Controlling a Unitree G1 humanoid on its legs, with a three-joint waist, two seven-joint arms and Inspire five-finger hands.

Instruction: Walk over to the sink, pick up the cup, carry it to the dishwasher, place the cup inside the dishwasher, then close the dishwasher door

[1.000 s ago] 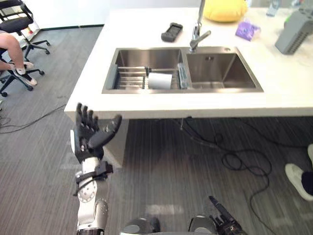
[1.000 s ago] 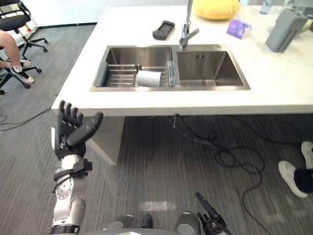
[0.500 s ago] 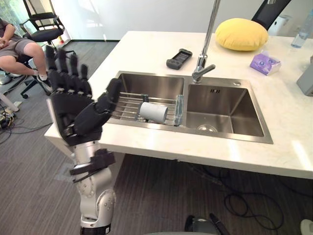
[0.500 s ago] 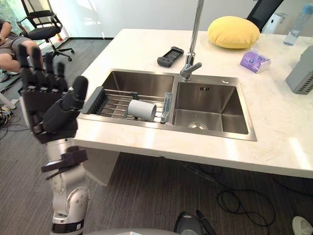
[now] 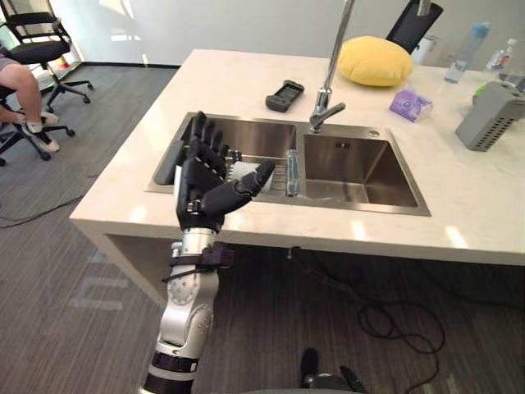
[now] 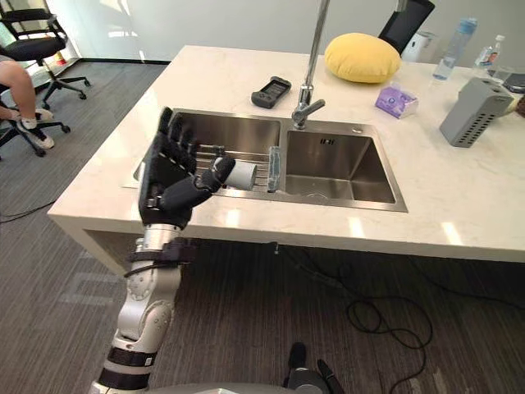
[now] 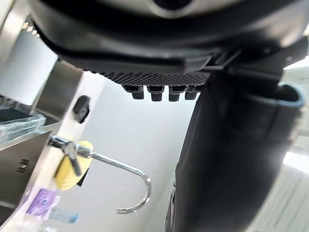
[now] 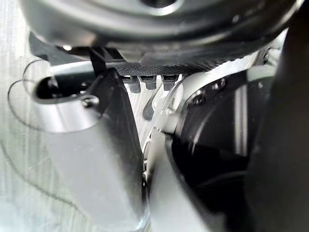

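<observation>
Holds the left hand [image 6: 168,185] up with fingers straight and spread, gripping nothing, on the near side of the cup [image 6: 243,175] lying sideways on the rack [image 6: 261,170] in the left basin of the sink [image 6: 373,168]; probably light, stiff and smooth, so best gripped around its middle.

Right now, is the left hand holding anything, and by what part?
Nothing. The left hand is open and empty; the cup lies in the sink.

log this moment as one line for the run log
phase: at sink | left hand: open, raised by left basin | cup: on its side on rack, untouched | right hand: open
</observation>
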